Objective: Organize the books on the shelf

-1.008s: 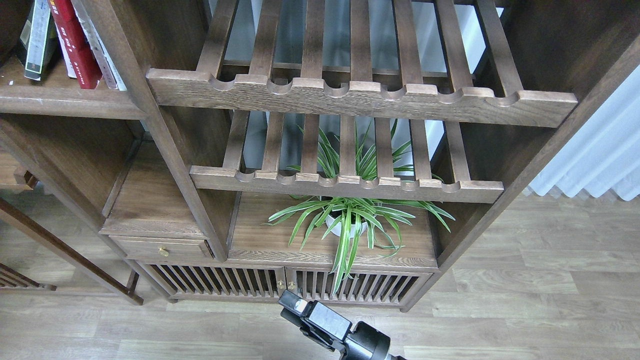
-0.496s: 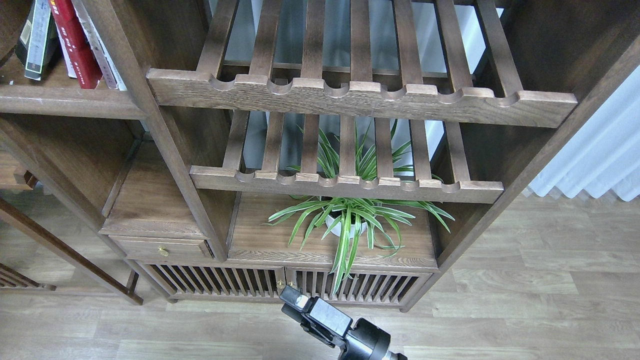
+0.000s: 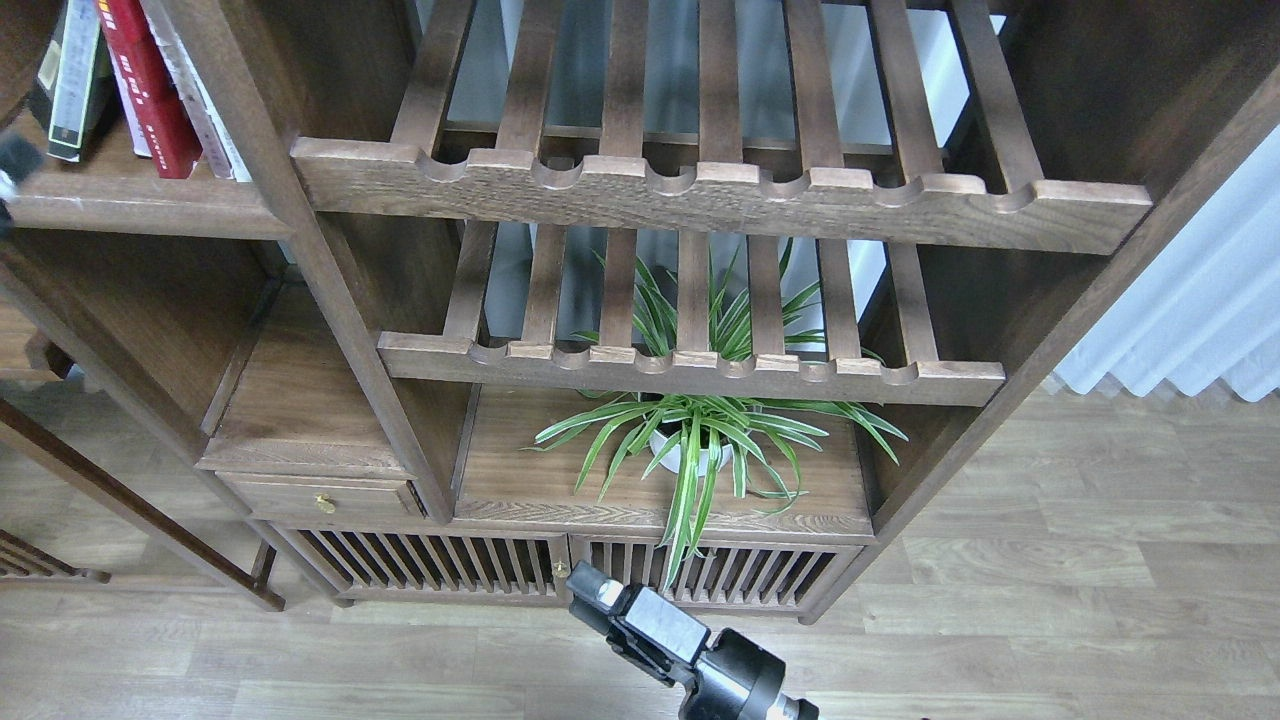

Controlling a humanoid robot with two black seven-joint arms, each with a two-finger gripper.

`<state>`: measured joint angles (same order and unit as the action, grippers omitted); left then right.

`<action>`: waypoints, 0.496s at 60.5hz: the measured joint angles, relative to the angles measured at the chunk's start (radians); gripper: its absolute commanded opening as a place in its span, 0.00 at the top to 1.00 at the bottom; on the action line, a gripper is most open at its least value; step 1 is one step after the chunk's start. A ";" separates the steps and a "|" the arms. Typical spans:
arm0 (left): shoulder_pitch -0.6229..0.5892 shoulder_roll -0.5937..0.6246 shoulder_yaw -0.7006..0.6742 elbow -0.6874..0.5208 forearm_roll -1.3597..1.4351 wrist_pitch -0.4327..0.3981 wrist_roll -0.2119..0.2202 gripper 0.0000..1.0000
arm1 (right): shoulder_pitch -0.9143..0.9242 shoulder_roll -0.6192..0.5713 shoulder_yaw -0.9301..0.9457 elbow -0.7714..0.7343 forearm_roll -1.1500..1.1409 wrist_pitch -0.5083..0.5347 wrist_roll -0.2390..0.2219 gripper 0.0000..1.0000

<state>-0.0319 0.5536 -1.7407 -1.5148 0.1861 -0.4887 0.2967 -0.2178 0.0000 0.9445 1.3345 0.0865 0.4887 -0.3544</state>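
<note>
Brown wood is everywhere, because a big bookcase fills the view. Its shelf (image 3: 140,195) is a flat dark board at the top left, and the three books stand on it, leaning a little. The black-grey book (image 3: 68,85) is farthest left, the red book (image 3: 150,90) is in the middle, and the pale book (image 3: 205,100) is just beside the post on the right of the shelf. To the right of the shelf are two slatted racks (image 3: 720,200), one above the other. Far below the shelf, under the lower rack, a green plant (image 3: 700,440) sits in a white pot. The right pincer (image 3: 600,598) pokes up from the bottom edge, well below the shelf and in front of the little cabinet doors; I cannot tell if it is spread or pressed together. A small dark bit (image 3: 12,165) shows at the left edge, touching the shelf's front; it may be the left pincer, but I cannot tell.
</note>
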 measured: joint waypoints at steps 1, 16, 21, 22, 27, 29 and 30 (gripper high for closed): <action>0.006 -0.004 0.000 -0.002 0.000 0.000 0.001 0.03 | 0.000 0.000 0.000 0.000 0.000 0.000 0.000 0.01; 0.078 -0.097 0.013 -0.004 0.005 0.000 0.008 0.03 | 0.003 0.000 0.021 -0.006 0.003 0.000 0.028 0.01; 0.087 -0.132 0.025 0.010 0.010 0.000 0.009 0.03 | 0.006 0.000 0.038 -0.007 0.003 0.000 0.041 0.01; 0.088 -0.140 0.028 0.013 0.011 0.000 0.009 0.02 | 0.007 0.000 0.041 -0.008 0.003 0.000 0.045 0.01; 0.090 -0.182 0.044 0.036 0.015 0.000 0.012 0.02 | 0.014 0.000 0.054 -0.014 0.003 0.000 0.064 0.01; 0.090 -0.197 0.051 0.045 0.015 0.000 0.012 0.01 | 0.018 0.000 0.059 -0.018 0.003 0.000 0.071 0.01; 0.091 -0.204 0.055 0.049 0.016 0.000 0.013 0.01 | 0.020 0.000 0.061 -0.021 0.003 0.000 0.075 0.01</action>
<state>0.0590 0.3496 -1.6858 -1.4657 0.2019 -0.4887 0.3093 -0.1977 0.0000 1.0054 1.3138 0.0892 0.4887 -0.2797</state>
